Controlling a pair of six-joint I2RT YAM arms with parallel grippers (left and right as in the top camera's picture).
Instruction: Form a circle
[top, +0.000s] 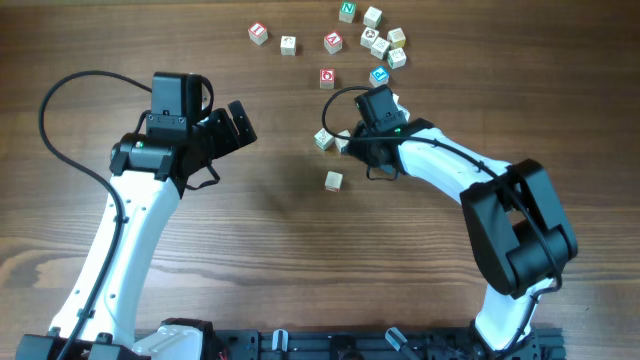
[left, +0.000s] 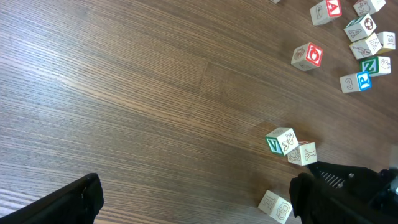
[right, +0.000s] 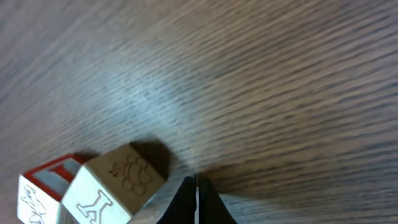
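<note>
Overhead: the left pincer (top: 222, 147) hangs spread wide over the worktop (top: 250, 230), holding nothing. The right pincer (top: 352, 150) is pressed together and empty, its tip just beside the circle (top: 324, 139), which here shows as two touching letter cubes near the middle. A third cube (top: 333, 181) lies apart, nearer the robot, and the loose scatter (top: 380, 45) lies farther off.

Left wrist: the pair touches, and the third cube stands clear of it.

Right wrist: the closed tips sit just beside the nearer cube.

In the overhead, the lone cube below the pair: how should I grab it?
Take the lone cube by two opposite side faces, coming straight down. It sits flat, clear of the pair, with bare table all round, so fingers should fit either side.
</note>
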